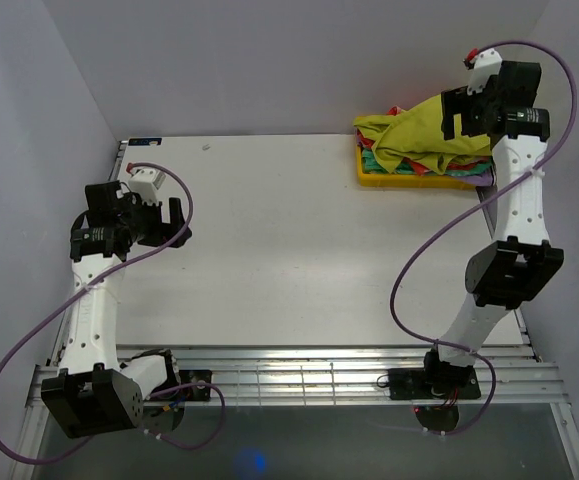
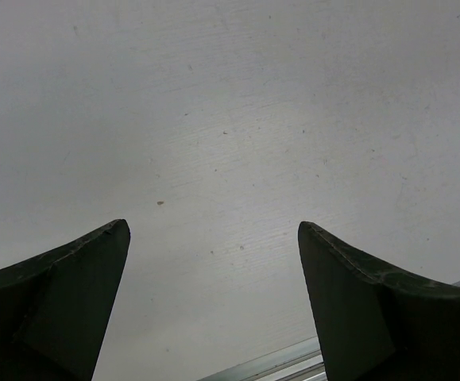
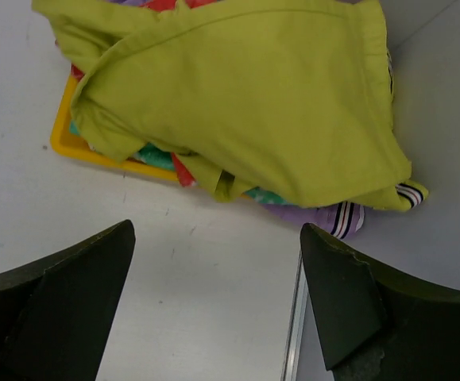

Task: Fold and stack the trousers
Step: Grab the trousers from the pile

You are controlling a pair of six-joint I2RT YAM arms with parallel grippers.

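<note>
The mustard yellow-green trousers (image 1: 414, 137) lie crumpled on top of a pile of garments in a yellow tray (image 1: 409, 181) at the table's back right. In the right wrist view the trousers (image 3: 261, 95) fill the top, with a striped lining strip (image 3: 408, 193) at their lower right. My right gripper (image 1: 466, 118) hovers by the pile's right side; in its wrist view it (image 3: 218, 238) is open and empty, still well above the cloth. My left gripper (image 1: 179, 228) is open and empty over bare table at the left, as its wrist view (image 2: 214, 234) shows.
Red (image 3: 183, 169), green (image 3: 158, 156) and purple (image 3: 309, 214) garments lie under the trousers in the tray. The table's right edge rail (image 3: 293, 317) runs below the right gripper. Walls close in the back and sides. A metal rail (image 1: 319, 375) lines the near edge.
</note>
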